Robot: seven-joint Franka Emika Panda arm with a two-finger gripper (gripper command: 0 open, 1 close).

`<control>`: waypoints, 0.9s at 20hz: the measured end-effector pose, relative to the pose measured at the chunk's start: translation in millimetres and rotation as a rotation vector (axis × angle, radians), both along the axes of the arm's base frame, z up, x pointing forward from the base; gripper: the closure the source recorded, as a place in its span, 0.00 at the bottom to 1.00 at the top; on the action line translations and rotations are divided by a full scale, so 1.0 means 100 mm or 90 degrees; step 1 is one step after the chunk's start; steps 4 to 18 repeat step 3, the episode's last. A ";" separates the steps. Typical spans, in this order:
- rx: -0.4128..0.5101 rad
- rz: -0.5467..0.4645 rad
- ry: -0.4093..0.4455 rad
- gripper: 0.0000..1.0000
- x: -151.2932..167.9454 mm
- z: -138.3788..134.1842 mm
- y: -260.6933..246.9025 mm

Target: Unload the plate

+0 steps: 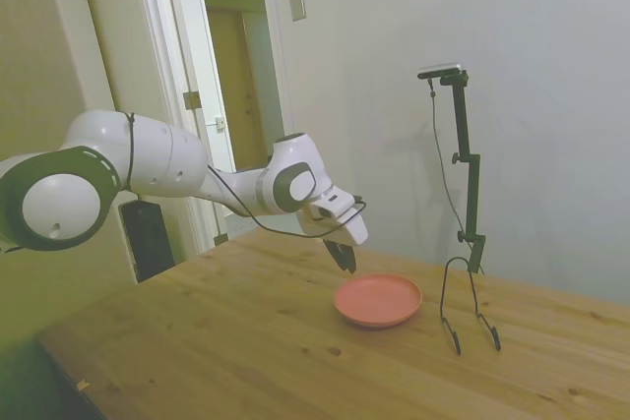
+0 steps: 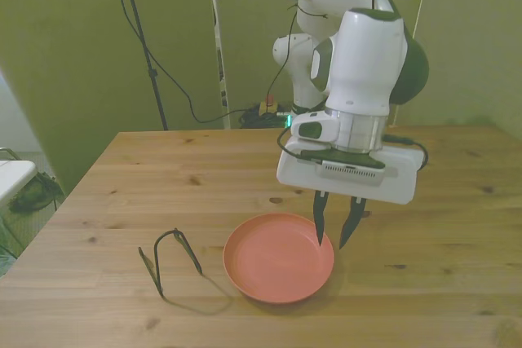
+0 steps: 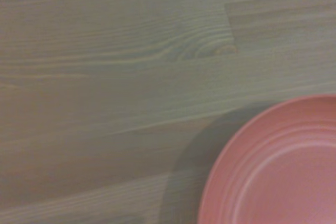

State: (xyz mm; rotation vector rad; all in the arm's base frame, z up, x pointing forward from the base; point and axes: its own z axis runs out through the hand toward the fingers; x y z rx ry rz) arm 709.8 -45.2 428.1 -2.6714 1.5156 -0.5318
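The salmon-pink plate (image 1: 378,301) (image 2: 278,258) (image 3: 278,169) lies flat on the wooden table with nothing on it. My gripper (image 1: 347,258) (image 2: 333,238) hangs just above the plate's rim on the robot's side, at the front view's right of the plate. Its two dark fingers (image 2: 320,219) point down, stand apart and hold nothing. In the wrist view, part of the plate's ridged rim shows against bare wood.
A thin black wire stand (image 1: 467,305) (image 2: 170,257) sits on the table (image 2: 163,177) beside the plate, at the front view's left. A doorway and wall lie behind the arm in the side view.
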 end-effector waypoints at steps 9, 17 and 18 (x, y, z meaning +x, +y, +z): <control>0.015 0.014 -0.025 0.00 -0.18 0.40 0.10; 0.015 0.014 -0.025 0.00 -0.18 0.40 0.10; 0.015 0.014 -0.025 0.00 -0.18 0.40 0.10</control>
